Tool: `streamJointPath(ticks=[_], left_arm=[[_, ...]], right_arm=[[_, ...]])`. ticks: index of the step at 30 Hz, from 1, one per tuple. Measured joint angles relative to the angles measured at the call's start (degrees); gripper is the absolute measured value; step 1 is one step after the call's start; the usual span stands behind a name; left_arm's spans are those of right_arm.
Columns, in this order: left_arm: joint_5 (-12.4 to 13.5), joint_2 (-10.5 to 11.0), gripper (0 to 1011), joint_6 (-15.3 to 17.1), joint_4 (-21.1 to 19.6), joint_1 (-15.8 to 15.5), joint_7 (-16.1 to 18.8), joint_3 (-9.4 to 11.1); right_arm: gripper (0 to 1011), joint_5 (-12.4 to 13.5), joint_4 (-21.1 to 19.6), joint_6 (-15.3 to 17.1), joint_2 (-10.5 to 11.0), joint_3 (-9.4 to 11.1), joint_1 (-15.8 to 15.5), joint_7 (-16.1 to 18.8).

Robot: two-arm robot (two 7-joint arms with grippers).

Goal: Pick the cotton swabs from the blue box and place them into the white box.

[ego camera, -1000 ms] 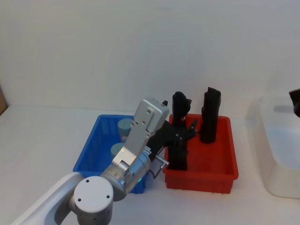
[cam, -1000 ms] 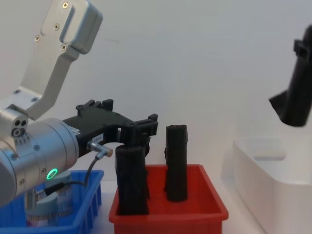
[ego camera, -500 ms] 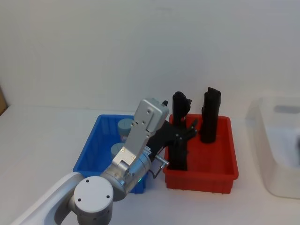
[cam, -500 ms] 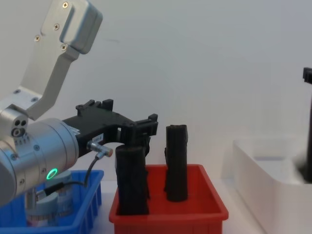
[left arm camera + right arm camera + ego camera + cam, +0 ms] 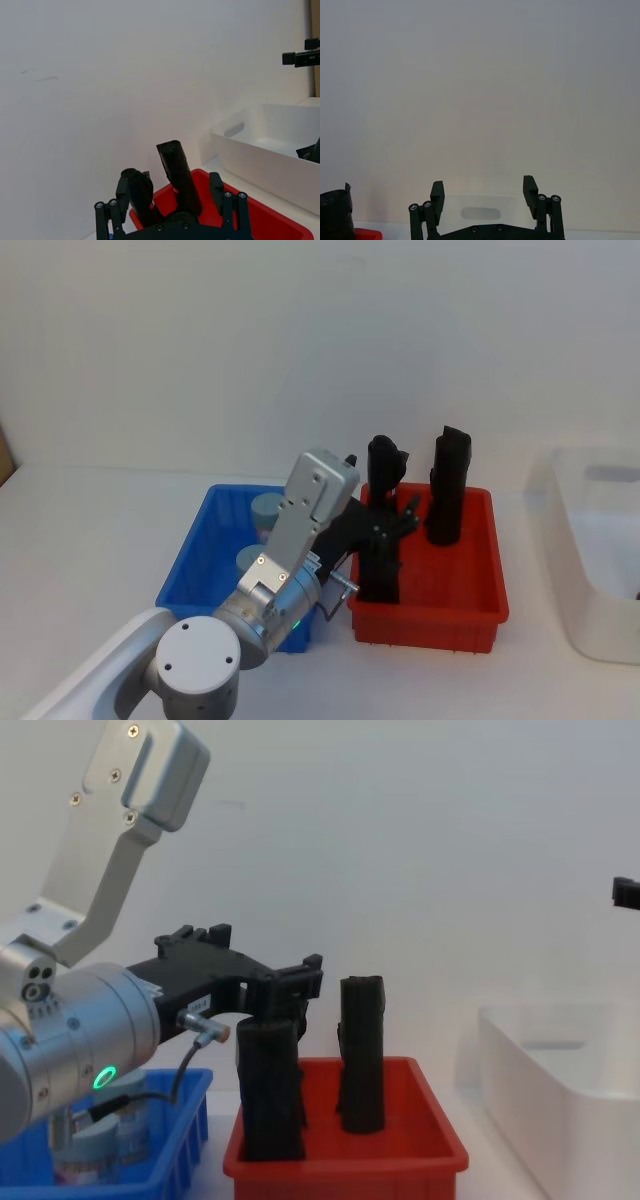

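Two cotton swabs tubs (image 5: pixel 267 508) (image 5: pixel 249 558) stand upright in the blue box (image 5: pixel 190 558) at the left; one tub (image 5: pixel 88 1144) shows low in the chest view behind the blue wall (image 5: pixel 165 1160). My left gripper (image 5: pixel 390 525) (image 5: pixel 300 982) is open and empty. It hangs above the left end of the red bin, pointing at the black rolls (image 5: pixel 176 175). The white box (image 5: pixel 585 570) (image 5: pixel 265 150) sits at the far right. My right gripper (image 5: pixel 482 189) is open and empty, facing the white box's handle slot (image 5: pixel 480 213).
A red bin (image 5: pixel 440 615) holding three tall black rolls (image 5: pixel 447 485) (image 5: pixel 382 520) stands between the blue and white boxes. My left arm's silver link (image 5: pixel 310 510) reaches over the blue box's right side. A pale wall stands behind the table.
The right gripper has swung from above the white box out of the head view and to the right edge of the chest view. The left arm and the tubs have not moved.
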Motion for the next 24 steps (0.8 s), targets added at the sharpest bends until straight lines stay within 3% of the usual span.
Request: streamJointPath(ticks=[2,14,24], left_arm=[[0.07,0.26,1003,0.14,-0.28,0.19,0.35,-0.15],[-0.29,3.04,1003,1.73,-3.32,2.76,5.33,-1.77],[-3.8,7.42,1003,2.62,-5.92,7.24,11.77,-4.31]], right_arm=[[1001,0.03,0.12,0.04,-0.01,0.01,0.02,-0.03],[1001,0.11,0.49,0.11,-0.04,0.07,0.08,-0.11],[1001,0.18,0.61,0.18,-0.05,0.1,0.12,-0.17]])
